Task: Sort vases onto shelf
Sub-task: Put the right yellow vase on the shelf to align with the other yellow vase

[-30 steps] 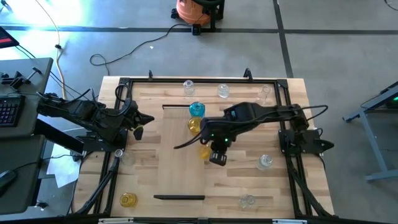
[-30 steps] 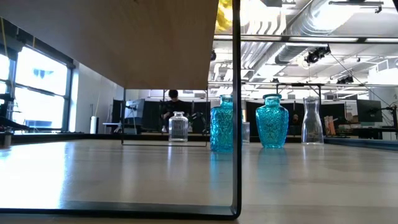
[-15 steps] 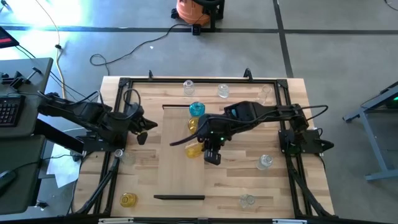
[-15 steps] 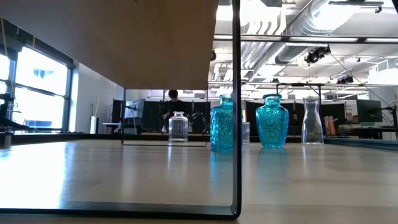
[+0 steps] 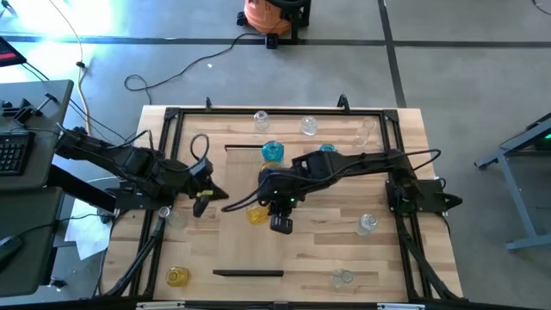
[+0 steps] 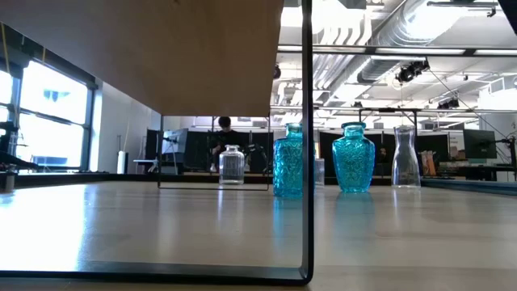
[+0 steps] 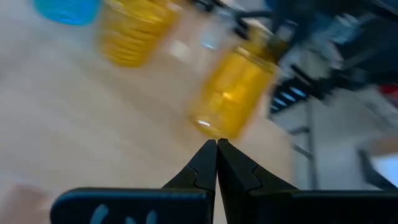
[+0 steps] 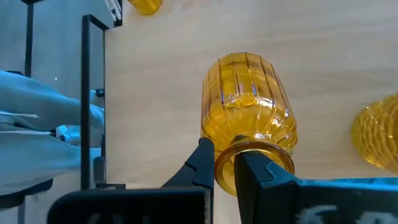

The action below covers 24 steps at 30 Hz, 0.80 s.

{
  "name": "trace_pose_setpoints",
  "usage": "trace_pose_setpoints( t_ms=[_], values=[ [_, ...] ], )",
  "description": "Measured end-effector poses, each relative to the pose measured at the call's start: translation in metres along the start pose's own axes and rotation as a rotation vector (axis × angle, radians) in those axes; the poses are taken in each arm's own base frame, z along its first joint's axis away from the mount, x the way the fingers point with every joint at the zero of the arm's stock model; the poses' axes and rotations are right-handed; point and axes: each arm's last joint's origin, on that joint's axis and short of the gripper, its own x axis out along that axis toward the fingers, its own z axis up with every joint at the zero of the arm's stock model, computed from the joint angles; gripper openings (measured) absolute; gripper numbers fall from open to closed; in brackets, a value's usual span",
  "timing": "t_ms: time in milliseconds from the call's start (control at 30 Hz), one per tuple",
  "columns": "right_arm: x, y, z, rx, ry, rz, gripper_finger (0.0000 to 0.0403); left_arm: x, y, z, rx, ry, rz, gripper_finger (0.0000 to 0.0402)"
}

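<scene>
Yellow vase [image 8: 247, 118] is sitting pinched by its neck between the right fingers [image 8: 227, 167]; left fingers [image 7: 216, 155] are closing on nothing, pointing at it.

You're working in a big open lab or workshop hall — not a home. In the low view, bare ducts and pipes [image 6: 420, 32] run under a white ceiling hung with strip lights, tall windows [image 6: 44, 121] line one side, and a person [image 6: 222, 141] sits among desks and monitors [image 6: 478, 145] far behind. From above you see a polished concrete floor [image 5: 448, 77], loose cables [image 5: 164, 73], an orange shop vacuum [image 5: 271, 15] and a keyboard [image 5: 10, 155] on a side desk — a robot test bench.
</scene>
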Motion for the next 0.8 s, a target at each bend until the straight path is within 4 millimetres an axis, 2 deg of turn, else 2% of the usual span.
trace_pose_setpoints(
  t_ms=[200, 567, 800],
  values=[
    [-0.001, -0.002, 0.001, 0.003, -0.004, -0.005, 0.0008, 0.021, -0.020, -0.002, 0.032, 0.060, -0.173, 0.0005],
    [-0.001, -0.003, 0.001, 0.002, -0.006, -0.007, 0.0008, 0.066, -0.017, -0.009, 0.055, 0.123, -0.080, 0.0005],
    [-0.001, -0.003, 0.001, 0.005, -0.006, -0.007, 0.0008, 0.075, -0.015, -0.010, 0.161, 0.115, -0.050, 0.0001]
  ],
)
